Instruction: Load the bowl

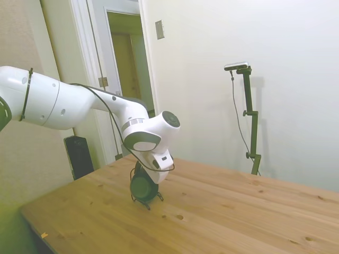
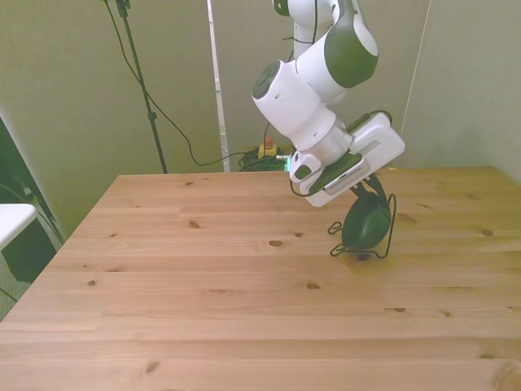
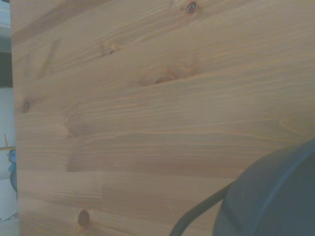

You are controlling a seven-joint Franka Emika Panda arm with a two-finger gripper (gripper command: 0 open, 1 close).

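Note:
The dark green bowl (image 2: 365,222) stands on its edge in a thin black wire rack (image 2: 391,230) on the wooden table (image 2: 203,277), toward the front view's right. My gripper (image 2: 364,186) hangs tilted right above the bowl's upper rim, and the white hand hides how it meets the rim. From the side, the bowl (image 1: 142,187) shows upright under the gripper (image 1: 146,169), with the rack's feet (image 1: 149,204) on the wood. Up close, the wrist view catches a blurred part of the bowl (image 3: 275,196) and one rack wire (image 3: 197,216).
Bare wooden planks (image 1: 238,217) stretch around the rack on all sides. A black speaker-like box (image 1: 79,156) stands off the table's far corner in the side view. Cables and a red-and-yellow emergency stop button lie on the floor behind the table.

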